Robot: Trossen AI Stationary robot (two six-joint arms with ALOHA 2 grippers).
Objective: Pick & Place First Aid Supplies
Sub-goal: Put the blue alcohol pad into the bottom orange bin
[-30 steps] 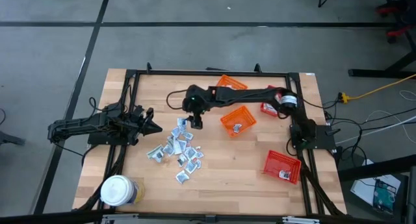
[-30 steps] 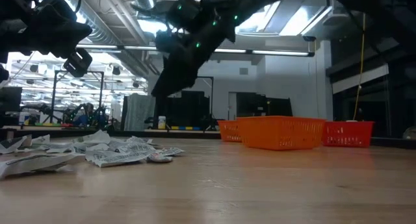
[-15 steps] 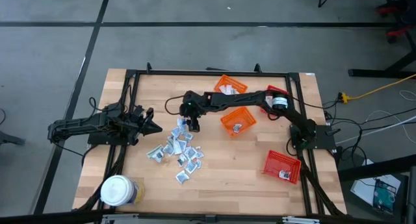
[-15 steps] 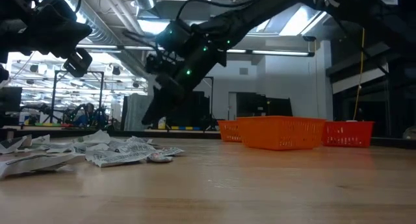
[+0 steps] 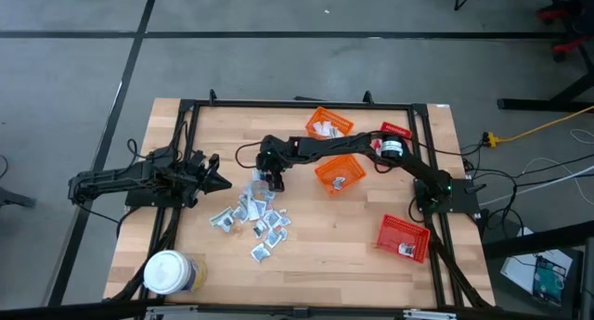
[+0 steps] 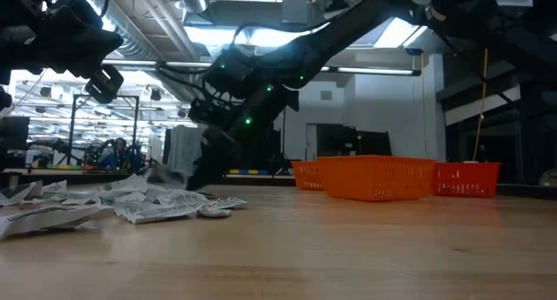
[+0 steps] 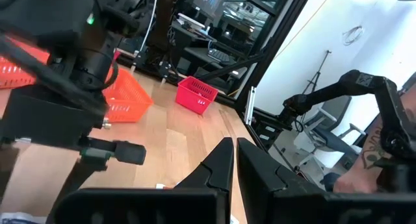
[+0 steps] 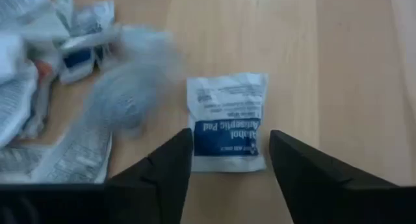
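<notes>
The right tool (image 8: 227,165) is hovering, fingers spread, straddling a sachet (image 8: 227,122) at frame centre, evidently lining up a pick. The left tool (image 5: 215,181), pressed together, is waiting at the desk (image 5: 325,246) left.

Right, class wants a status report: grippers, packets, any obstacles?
Right gripper open, low over one packet beside the pile. Left gripper shut, waiting at the table's left. Nothing blocking.

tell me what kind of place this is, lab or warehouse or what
Probably a robotics lab or workshop: a framed wooden table on grey concrete floor, exposed ceiling ducts, and racks of equipment beyond it.
</notes>
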